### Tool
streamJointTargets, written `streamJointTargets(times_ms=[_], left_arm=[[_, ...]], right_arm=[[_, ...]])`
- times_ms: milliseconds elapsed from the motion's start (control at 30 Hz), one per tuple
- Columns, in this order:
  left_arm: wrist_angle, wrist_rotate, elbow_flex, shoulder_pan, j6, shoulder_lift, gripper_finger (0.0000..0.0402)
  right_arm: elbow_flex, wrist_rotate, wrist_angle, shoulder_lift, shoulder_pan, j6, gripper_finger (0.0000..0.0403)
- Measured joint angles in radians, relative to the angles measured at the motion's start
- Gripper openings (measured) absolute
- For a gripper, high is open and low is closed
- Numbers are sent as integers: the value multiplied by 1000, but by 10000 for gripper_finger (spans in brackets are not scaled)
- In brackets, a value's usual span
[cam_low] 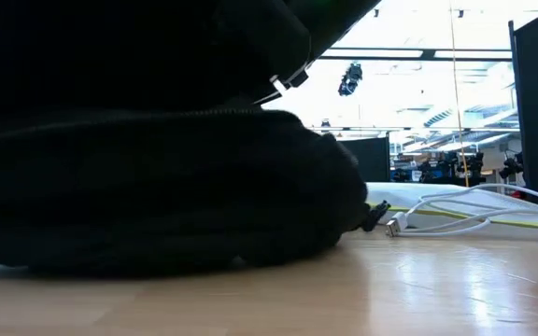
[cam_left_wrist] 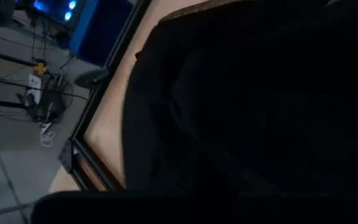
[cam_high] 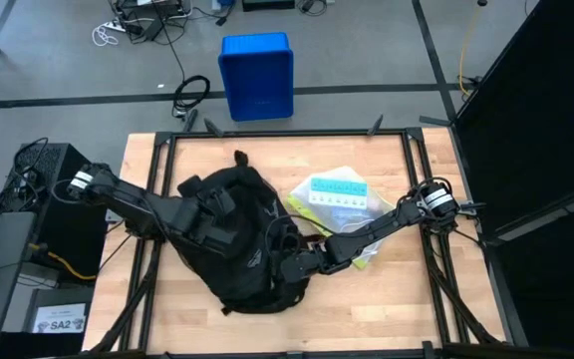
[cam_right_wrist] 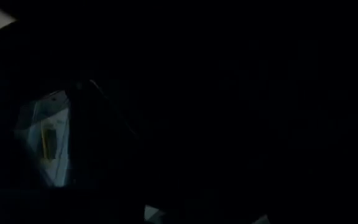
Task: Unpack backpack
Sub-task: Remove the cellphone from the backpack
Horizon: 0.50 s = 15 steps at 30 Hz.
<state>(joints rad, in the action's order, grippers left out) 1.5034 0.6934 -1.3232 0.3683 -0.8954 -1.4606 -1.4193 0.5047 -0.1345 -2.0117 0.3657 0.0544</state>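
The black backpack (cam_high: 235, 244) lies flat in the middle of the wooden table and fills the left of the low view (cam_low: 157, 187). My left gripper (cam_high: 229, 227) reaches in from the table's left and sits shut over the backpack's upper part; its wrist view shows mostly black fabric (cam_left_wrist: 247, 106). My right gripper (cam_high: 289, 265) comes from the table's right and is at the backpack's right edge. Its wrist view is almost all dark, and its fingers are hidden. My left gripper is right over the backpack's top, slanting down from the table's left. The dark fabric and the arm itself hide its fingertips, so I cannot tell whether it touches or holds the fabric.
A teal and white pill organizer (cam_high: 339, 192) lies on a pale yellow-green sheet (cam_high: 312, 207) to the right of the backpack, under the right arm. A white cable (cam_low: 456, 210) lies on the table there too. A blue bin (cam_high: 257, 75) stands on the floor beyond the far edge.
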Motion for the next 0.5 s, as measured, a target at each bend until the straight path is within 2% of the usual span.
streamJointTargets(times_ms=[100, 233, 367, 500], left_arm=[[-68, -24, 75, -4, 15, 1, 22], [-143, -65, 158, -25, 92, 5, 72], [-144, -66, 151, -38, 147, 58, 124], [-178, 3, 111, -35, 184, 197, 151]], right_arm=[[0, -12, -2, 0, 1, 0, 238], [0, -8, -1, 0, -3, 3, 249], [0, -3, -13, 0, -15, 28, 257], [0, -1, -38, 0, -30, 39, 258]])
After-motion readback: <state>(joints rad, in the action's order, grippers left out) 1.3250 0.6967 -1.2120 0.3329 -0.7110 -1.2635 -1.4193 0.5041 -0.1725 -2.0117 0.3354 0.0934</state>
